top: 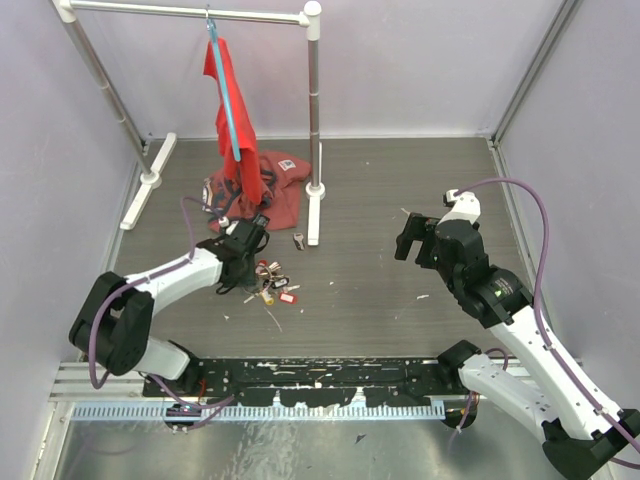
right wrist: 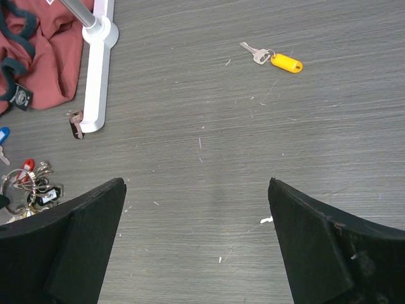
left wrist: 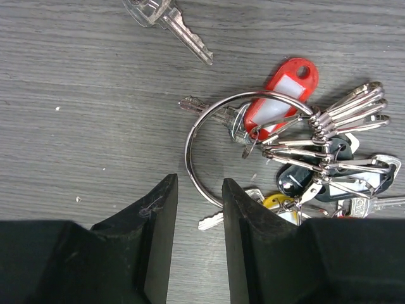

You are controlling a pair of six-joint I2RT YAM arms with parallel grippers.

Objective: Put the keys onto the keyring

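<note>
Left pincer (left wrist: 198, 187) parted beside keyring (left wrist: 188, 157), keys (left wrist: 294, 178) fanning right.

Both of my arms are built alike, with white shell links joined by black joint housings. A thin purple cable (top: 184, 215) arcs off the left arm (top: 165, 275), and a longer purple cable (top: 545, 240) curves along the right arm (top: 520, 325). Their bases share a black rail (top: 320, 376) flecked with white scuffs. The left claw (left wrist: 199, 190) has matte black, wedge-shaped fingers (left wrist: 155, 240), one faintly scratched. The right claw (right wrist: 196, 187) has broader black fingers with small pitted marks.
</note>
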